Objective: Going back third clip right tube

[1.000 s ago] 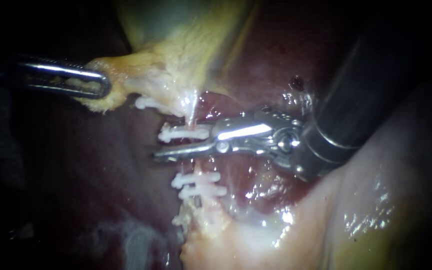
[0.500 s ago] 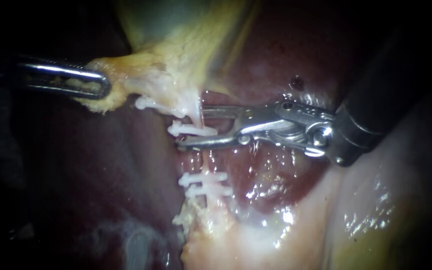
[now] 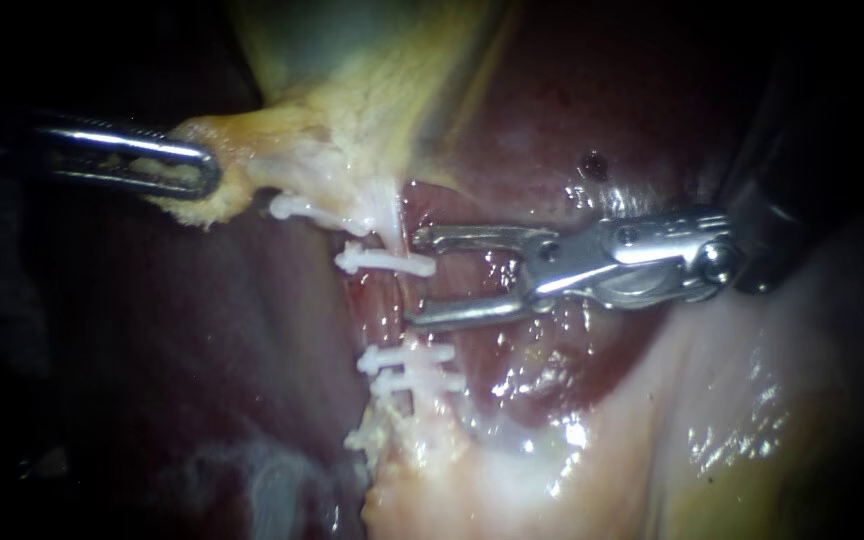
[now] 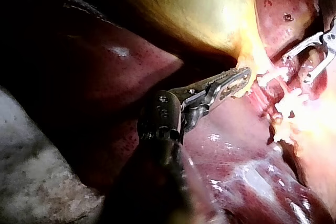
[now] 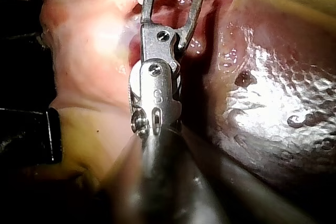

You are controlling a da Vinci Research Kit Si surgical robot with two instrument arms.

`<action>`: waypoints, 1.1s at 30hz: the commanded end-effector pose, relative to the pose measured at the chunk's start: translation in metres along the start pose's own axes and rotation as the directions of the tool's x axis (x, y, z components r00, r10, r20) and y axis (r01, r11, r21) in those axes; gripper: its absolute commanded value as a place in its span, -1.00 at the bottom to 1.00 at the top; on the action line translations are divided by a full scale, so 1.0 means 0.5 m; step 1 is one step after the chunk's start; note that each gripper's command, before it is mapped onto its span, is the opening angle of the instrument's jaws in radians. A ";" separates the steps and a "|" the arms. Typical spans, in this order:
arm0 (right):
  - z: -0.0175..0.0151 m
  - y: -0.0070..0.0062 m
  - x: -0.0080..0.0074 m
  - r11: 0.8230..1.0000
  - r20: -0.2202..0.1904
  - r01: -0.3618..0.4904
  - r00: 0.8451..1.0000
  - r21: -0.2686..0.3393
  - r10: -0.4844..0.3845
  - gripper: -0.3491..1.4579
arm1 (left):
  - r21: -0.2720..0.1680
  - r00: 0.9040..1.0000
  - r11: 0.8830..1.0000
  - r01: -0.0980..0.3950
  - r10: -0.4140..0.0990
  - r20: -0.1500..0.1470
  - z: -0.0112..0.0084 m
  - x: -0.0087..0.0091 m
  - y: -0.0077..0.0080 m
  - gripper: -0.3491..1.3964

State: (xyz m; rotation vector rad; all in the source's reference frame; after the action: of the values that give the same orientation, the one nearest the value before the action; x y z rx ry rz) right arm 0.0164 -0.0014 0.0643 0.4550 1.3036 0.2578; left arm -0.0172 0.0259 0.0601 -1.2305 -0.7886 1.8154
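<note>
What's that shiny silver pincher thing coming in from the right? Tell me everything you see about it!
It is my right instrument, shiny silver metal on a dark shaft. Two slim jaws meet at a round pin, with a bulkier jointed wrist behind. The jaws stand wide open in a V and grip nothing. Their tips sit beside a small white plastic clip; I cannot tell if they touch it. Wet red liver lies beneath.

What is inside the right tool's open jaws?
Right tool: nothing gripped; wet tissue shows behind the gap, one clip end at its mouth. Tissue under the metal is covered.
</note>
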 end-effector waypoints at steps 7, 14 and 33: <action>-0.0043 -0.0012 0.0010 1.000 0.001 0.023 1.000 0.013 -0.023 -0.06 | -0.001 1.000 1.000 0.000 0.000 0.000 0.0001 0.0000 -0.0003 -1.00; -0.0065 -0.0018 0.0014 0.999 0.001 0.035 0.999 0.020 -0.035 -0.06 | -0.001 1.000 1.000 -0.001 0.001 0.000 0.0002 0.0000 -0.0009 -1.00; -0.0078 -0.0020 0.0010 0.999 0.003 0.037 0.999 0.023 -0.037 -0.06 | 0.013 1.000 1.000 -0.020 0.020 0.003 0.0088 -0.0050 -0.0076 -1.00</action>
State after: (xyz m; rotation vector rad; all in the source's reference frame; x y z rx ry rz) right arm 0.0127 -0.0014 0.0626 0.4507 1.3114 0.2109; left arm -0.0201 0.0252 0.0661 -1.2340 -0.7687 1.8358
